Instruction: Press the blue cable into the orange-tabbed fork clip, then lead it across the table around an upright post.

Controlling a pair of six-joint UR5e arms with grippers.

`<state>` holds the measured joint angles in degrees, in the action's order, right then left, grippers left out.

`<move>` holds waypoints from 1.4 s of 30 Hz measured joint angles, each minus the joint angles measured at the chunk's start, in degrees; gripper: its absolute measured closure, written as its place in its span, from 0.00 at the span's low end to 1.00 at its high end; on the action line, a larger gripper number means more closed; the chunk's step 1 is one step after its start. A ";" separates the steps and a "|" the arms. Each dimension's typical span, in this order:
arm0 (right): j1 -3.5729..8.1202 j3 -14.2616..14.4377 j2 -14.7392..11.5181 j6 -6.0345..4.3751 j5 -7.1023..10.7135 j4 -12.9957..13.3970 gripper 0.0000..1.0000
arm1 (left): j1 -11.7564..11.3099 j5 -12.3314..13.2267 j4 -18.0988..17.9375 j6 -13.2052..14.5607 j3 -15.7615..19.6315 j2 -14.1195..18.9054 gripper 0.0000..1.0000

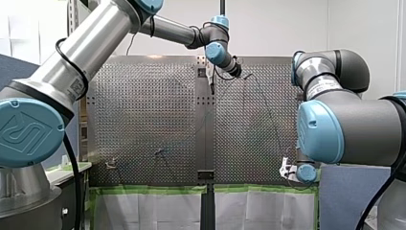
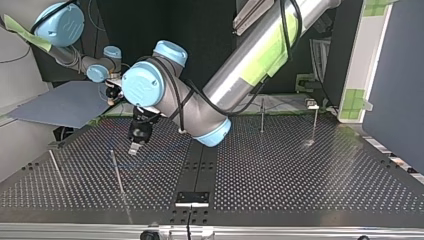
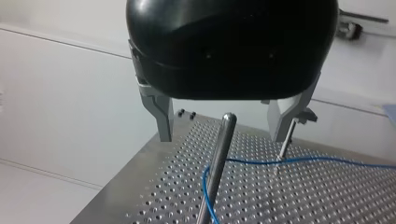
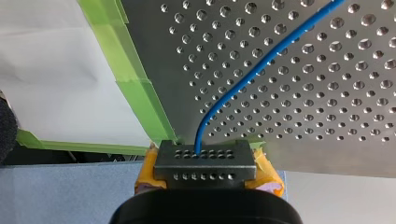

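The blue cable (image 4: 261, 60) leaves my right gripper (image 4: 205, 163), which is shut on its end at the table's taped edge, and runs out over the perforated plate. In the left wrist view the blue cable (image 3: 299, 161) bends round an upright metal post (image 3: 222, 149). My left gripper (image 3: 222, 135) hangs open just above and behind that post's top, its metal fingers (image 3: 161, 116) on either side and holding nothing. In the top view my left gripper (image 2: 135, 147) hovers beside the post (image 2: 117, 172). I cannot make out an orange-tabbed clip.
More thin posts stand on the table (image 2: 300, 175): one at the top view's left (image 2: 55, 167) and two at the far right (image 2: 262, 115), (image 2: 315, 120). Green tape (image 4: 140, 88) lines the near edge. My right gripper (image 1: 286, 168) is at the front view's lower right.
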<state>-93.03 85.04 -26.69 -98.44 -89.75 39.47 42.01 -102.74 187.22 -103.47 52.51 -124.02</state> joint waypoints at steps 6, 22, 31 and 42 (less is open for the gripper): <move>0.01 0.00 0.00 -0.03 0.00 0.00 1.00 | 0.10 -1.07 0.12 3.34 -0.04 -0.01 0.00; 0.04 0.00 0.00 -0.08 0.07 -0.16 1.00 | 0.85 -5.87 -0.79 5.82 -1.19 0.03 0.00; 0.00 0.00 0.00 0.04 0.14 -0.44 1.00 | 0.99 -5.86 -0.80 5.82 -1.25 0.00 0.00; 0.00 0.00 0.00 0.07 0.13 -0.61 1.00 | 1.16 -5.67 -0.95 5.59 -1.23 -0.02 0.00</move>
<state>-93.03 85.03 -26.69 -98.37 -89.62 38.86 43.17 -108.41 186.27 -97.88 51.29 -124.04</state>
